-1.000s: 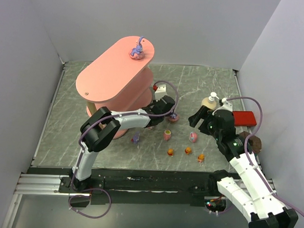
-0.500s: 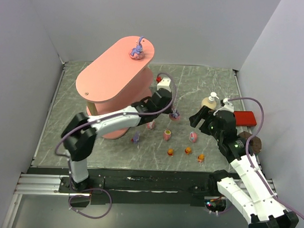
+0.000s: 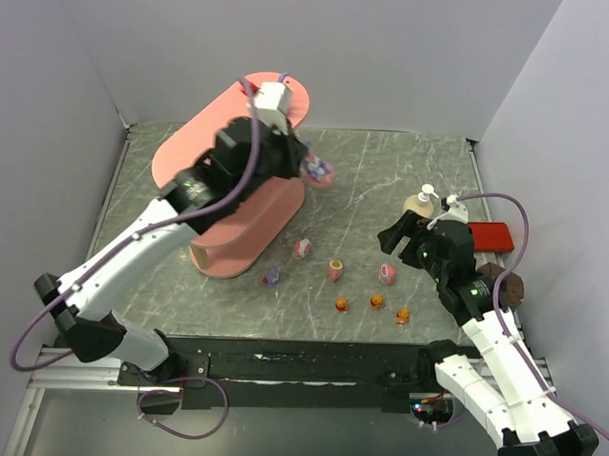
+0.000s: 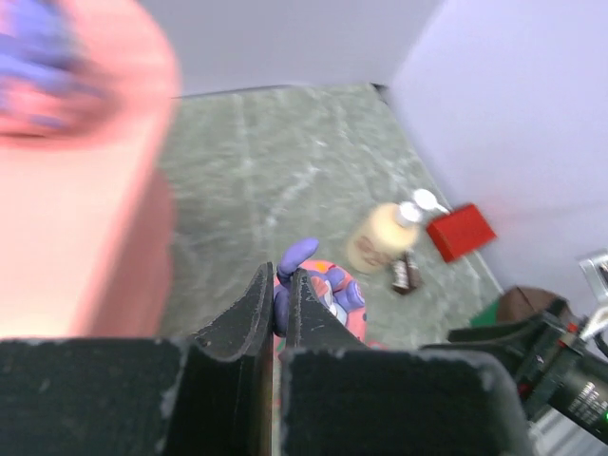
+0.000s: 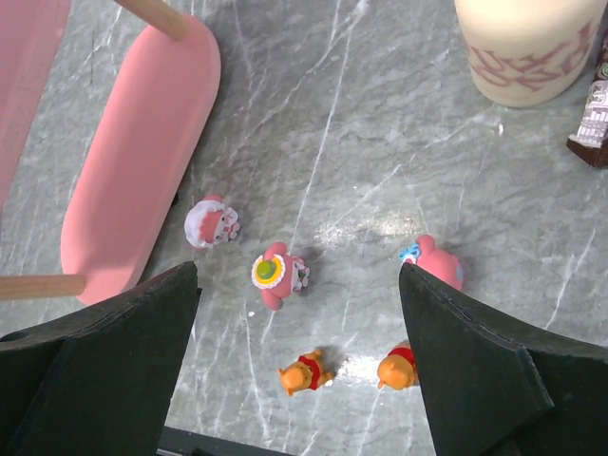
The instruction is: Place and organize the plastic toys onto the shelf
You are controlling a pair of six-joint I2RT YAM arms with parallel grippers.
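My left gripper (image 3: 309, 168) is raised beside the right edge of the shelf's (image 3: 187, 156) top board, shut on a purple bunny on a pink base (image 3: 318, 172). In the left wrist view the bunny (image 4: 323, 290) pokes out between the closed fingers (image 4: 249, 309), and a blurred purple toy (image 4: 38, 66) sits on the pink board (image 4: 85, 199). Several toys lie on the table: pink-and-white ones (image 3: 302, 249) (image 3: 335, 270) (image 3: 386, 275), a small purple one (image 3: 272, 277) and orange ones (image 3: 341, 304) (image 3: 402, 315). My right gripper (image 5: 296, 275) hangs open above them, with nothing between its fingers.
A cream pump bottle (image 3: 421, 204), a flat red box (image 3: 489, 235) and a small brown object (image 3: 511, 287) stand at the right. Grey walls close in the table on three sides. The shelf's bottom board (image 5: 142, 161) lies left of the loose toys.
The left arm has lifted the purple bunny from the table beside the shelf's foot up to the top board's right edge. The right arm has stayed still.
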